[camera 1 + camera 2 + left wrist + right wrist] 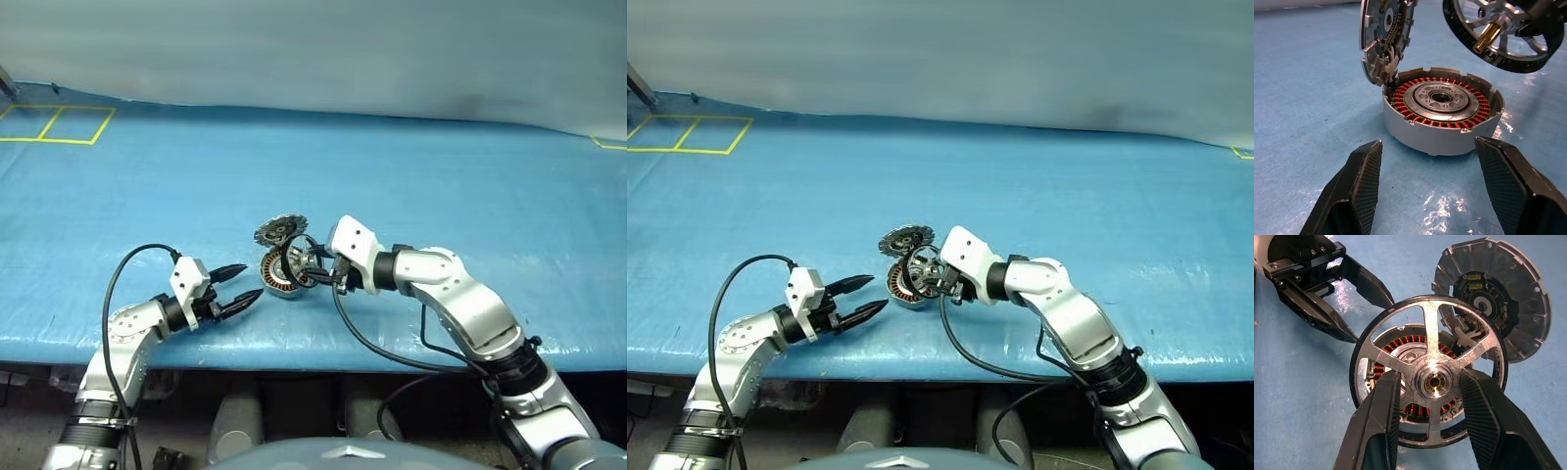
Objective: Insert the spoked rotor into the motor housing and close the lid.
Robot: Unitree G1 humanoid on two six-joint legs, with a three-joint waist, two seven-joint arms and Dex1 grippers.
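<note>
Blue worktop (470,196): one motor housing (1442,115) near the front edge, its one lid (1385,36) hinged up on the far rim. Right end effector (1431,382) grips the one spoked rotor (1430,382) by the hub, just above the housing. Left end effector (239,284) released, empty, just beside. Level the rotor, centre shaft over bearing, lower straight, then release.

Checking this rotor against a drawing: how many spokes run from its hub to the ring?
6, on the spoked rotor held in the right end effector: one toward the open lid, the others fanning around the hub, two partly behind the fingers.
</note>
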